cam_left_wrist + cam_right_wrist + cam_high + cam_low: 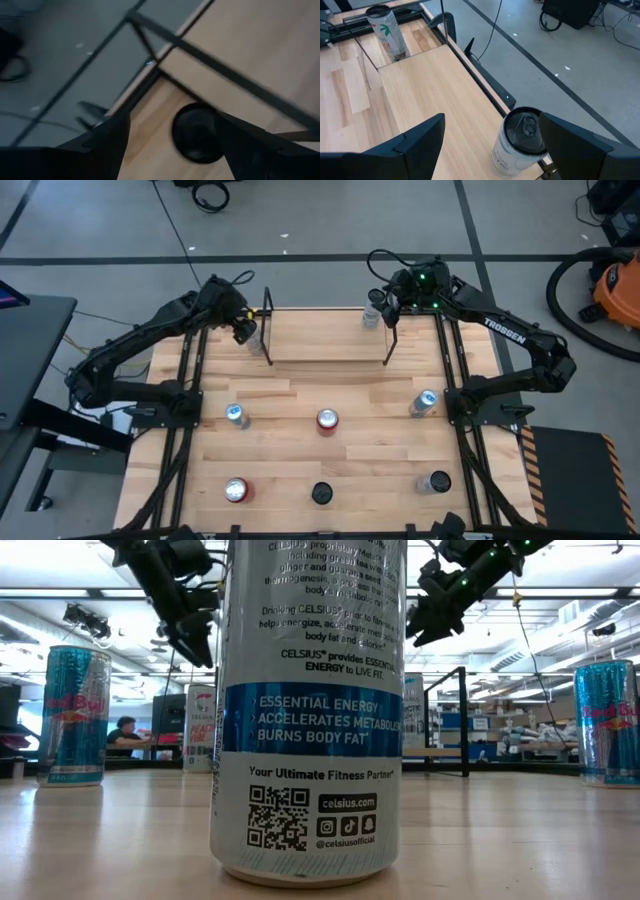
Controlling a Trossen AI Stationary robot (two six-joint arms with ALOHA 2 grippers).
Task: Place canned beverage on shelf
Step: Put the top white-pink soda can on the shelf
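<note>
Hovering over the shelf's (pixel 325 335) far right corner, the right end effector (pixel 385 305) is spread wide with nothing held; a light can (pixel 517 142) stands upright between and just ahead of its fingers, at the shelf's outer edge. Long axis vertical. Left end effector (pixel 245 330) is likewise open and empty above a dark-topped can (pixel 197 132) at the shelf's left end. Whether either can rests fully on the plank is unclear. Six more cans wait on the worktop (pixel 370 445); the low view is partly blocked by a Celsius can (pixel 305 710).
</note>
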